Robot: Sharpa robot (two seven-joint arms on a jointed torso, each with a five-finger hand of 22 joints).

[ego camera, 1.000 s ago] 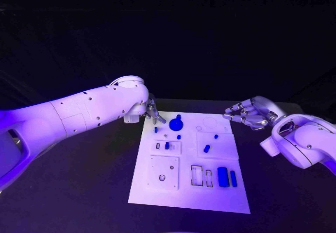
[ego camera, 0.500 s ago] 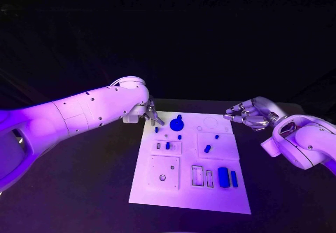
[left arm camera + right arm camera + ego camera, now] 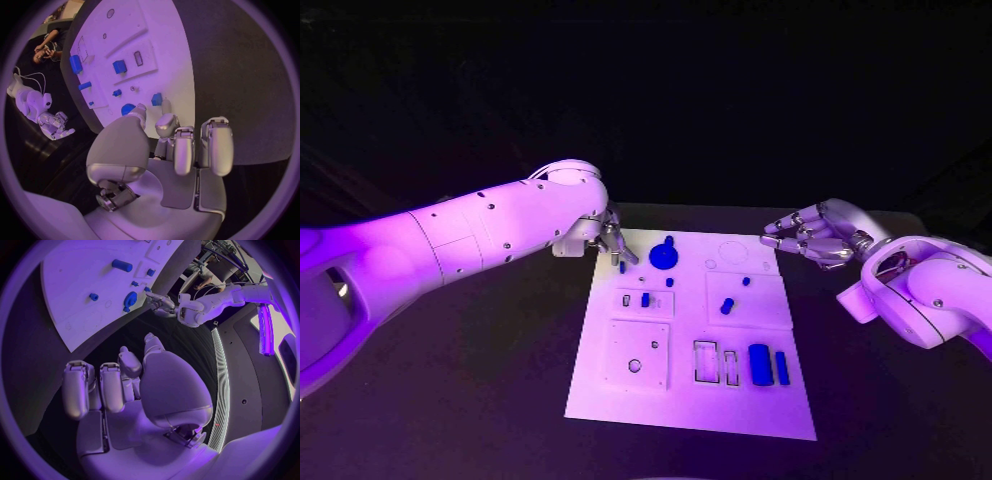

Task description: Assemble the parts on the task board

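The white task board (image 3: 733, 400) lies in the middle of the table with several blue parts on it. A round blue part (image 3: 664, 256) and a small blue peg (image 3: 620, 266) sit near its far left corner. My left hand (image 3: 603, 240) hovers at that corner, fingers apart and holding nothing. In the left wrist view its fingertips (image 3: 167, 122) are just short of the peg (image 3: 157, 99) and the round part (image 3: 127, 108). My right hand (image 3: 812, 235) hangs off the board's far right corner, fingers loosely bent and holding nothing.
Longer blue blocks (image 3: 760, 363) stand by the slots near the board's front right. More small blue pieces (image 3: 727, 306) sit mid-board, and one (image 3: 646, 299) lies in a recessed plate. Black table (image 3: 473, 380) surrounds the board on all sides.
My left hand has shifted slightly toward the board's far left corner. The right hand and the parts have stayed put.
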